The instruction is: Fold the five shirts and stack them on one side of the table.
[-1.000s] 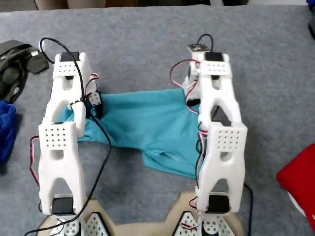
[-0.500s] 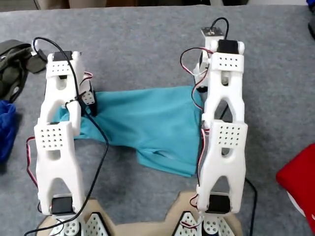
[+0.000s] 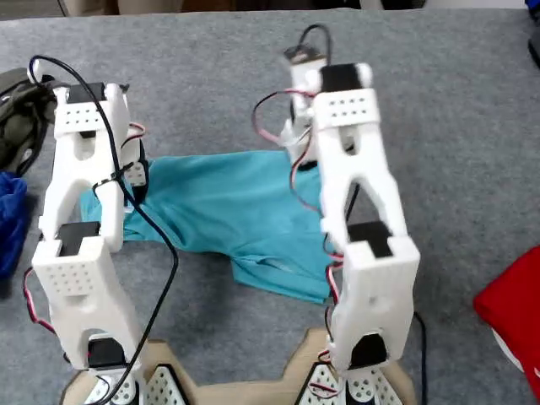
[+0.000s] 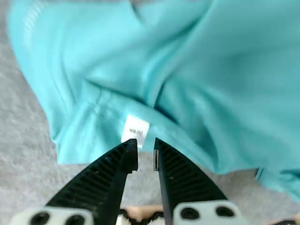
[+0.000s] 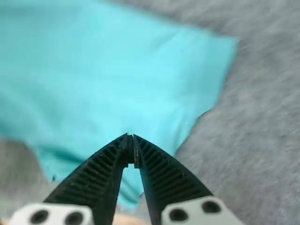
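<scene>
While the teal shirt [image 3: 245,211] is lying rumpled on the table [image 3: 464,101], the left gripper [image 4: 145,152] is hovering barely parted over its label [image 4: 136,129] and the right gripper [image 5: 131,140] clenched, empty, over its edge; a red shirt [image 3: 515,308] and a blue shirt [image 3: 10,224] are waiting either side of it, seemingly nothing stacked.

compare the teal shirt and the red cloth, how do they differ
The teal shirt lies mid-table; the red cloth sits off to one side. The teal shirt is rumpled, partly folded over; the red cloth is cut off by the picture's edge. Both rest on the grey table.
</scene>
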Robot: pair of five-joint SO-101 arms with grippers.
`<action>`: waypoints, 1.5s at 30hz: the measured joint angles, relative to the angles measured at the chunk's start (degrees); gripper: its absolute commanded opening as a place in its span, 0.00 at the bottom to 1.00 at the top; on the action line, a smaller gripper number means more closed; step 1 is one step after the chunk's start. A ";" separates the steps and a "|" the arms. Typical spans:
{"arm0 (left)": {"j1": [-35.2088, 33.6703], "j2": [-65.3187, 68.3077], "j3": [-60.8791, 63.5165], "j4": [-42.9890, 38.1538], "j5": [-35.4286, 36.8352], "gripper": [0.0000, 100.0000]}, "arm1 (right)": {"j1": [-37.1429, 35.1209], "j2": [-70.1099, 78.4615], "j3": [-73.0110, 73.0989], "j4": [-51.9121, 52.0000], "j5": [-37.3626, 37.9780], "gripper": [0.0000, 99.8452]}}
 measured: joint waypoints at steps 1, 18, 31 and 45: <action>0.00 -0.09 1.67 0.00 -0.79 0.06 | -1.14 -1.05 2.73 0.00 0.00 0.01; 0.00 -0.09 18.55 0.00 -10.11 0.02 | -10.81 -3.08 28.13 -6.59 7.56 0.01; -8.18 -10.81 20.31 -0.35 -12.04 0.02 | -15.91 -9.49 37.01 -10.29 12.31 0.01; -32.88 -48.88 28.84 -1.67 -12.04 0.02 | -16.26 -43.78 37.71 -2.81 12.31 0.01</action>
